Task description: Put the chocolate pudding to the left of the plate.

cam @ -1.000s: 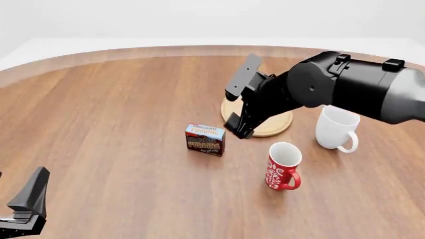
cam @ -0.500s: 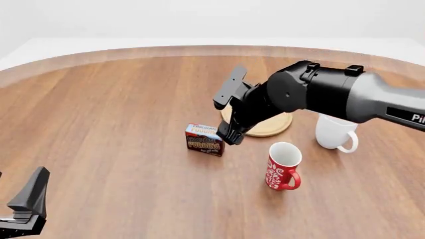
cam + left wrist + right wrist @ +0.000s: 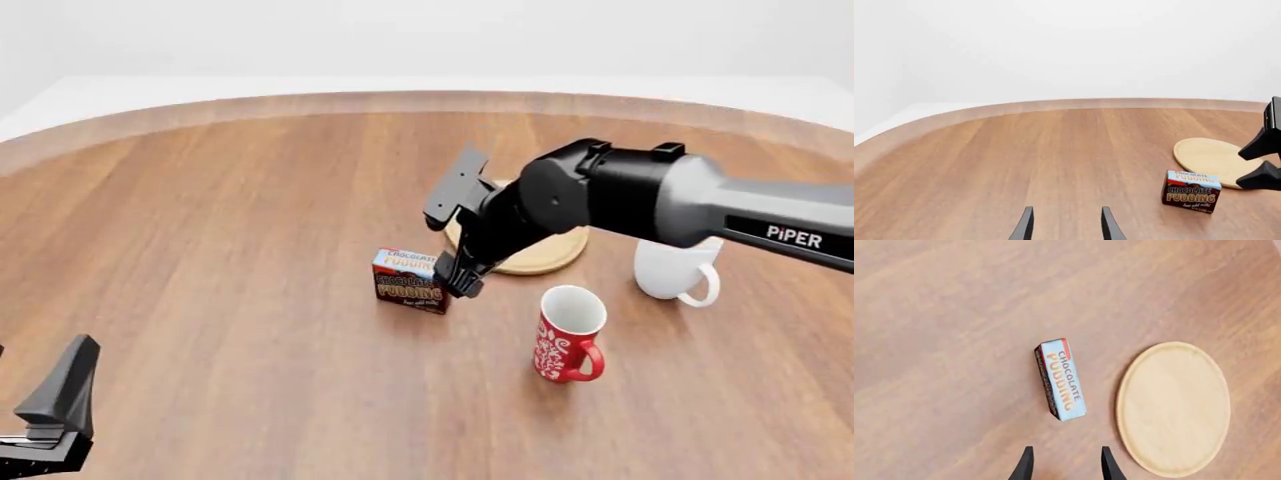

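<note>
The chocolate pudding (image 3: 410, 280) is a small brown box with a light blue top, standing on the table just left of the plate (image 3: 547, 258), a tan wooden disc partly hidden by my right arm. My right gripper (image 3: 449, 250) is open and empty, hovering above the gap between box and plate and pointing down. In the right wrist view the pudding (image 3: 1061, 380) lies ahead of the open gripper (image 3: 1066, 466), apart from it, with the plate (image 3: 1174, 407) beside it. My left gripper (image 3: 47, 420) is open and empty at the near left; its wrist view (image 3: 1067, 227) shows the pudding (image 3: 1191, 191) and plate (image 3: 1207, 157) far off.
A red patterned mug (image 3: 570, 333) stands in front of the plate. A white mug (image 3: 674, 258) stands to the plate's right, partly behind my right arm. The rectangular wooden table (image 3: 214, 230) stretches bare to the left of the box.
My right gripper has moved left and down, from above the plate to just over the pudding box's right side. The box, mugs and left arm have not moved.
</note>
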Robot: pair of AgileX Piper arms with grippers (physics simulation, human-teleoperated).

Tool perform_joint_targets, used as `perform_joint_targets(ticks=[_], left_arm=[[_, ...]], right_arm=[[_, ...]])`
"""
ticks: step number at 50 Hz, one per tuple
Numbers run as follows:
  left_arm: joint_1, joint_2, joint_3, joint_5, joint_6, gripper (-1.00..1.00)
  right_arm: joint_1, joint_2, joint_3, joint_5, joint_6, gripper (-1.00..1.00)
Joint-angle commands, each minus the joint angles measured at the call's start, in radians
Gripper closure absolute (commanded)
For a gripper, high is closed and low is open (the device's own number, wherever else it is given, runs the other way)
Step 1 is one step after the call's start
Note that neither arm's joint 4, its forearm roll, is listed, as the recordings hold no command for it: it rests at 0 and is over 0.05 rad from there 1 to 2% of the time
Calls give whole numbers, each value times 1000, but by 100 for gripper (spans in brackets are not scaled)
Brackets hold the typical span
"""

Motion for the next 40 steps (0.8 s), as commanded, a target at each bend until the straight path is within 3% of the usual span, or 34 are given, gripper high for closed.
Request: perform_joint_targets(ticks=[1, 40], left_arm=[[0, 0, 0, 0, 0, -100], [0, 0, 0, 0, 0, -100]], right_arm=[[-11, 33, -15, -2, 2, -100], [-60, 189, -148, 16, -2, -100]])
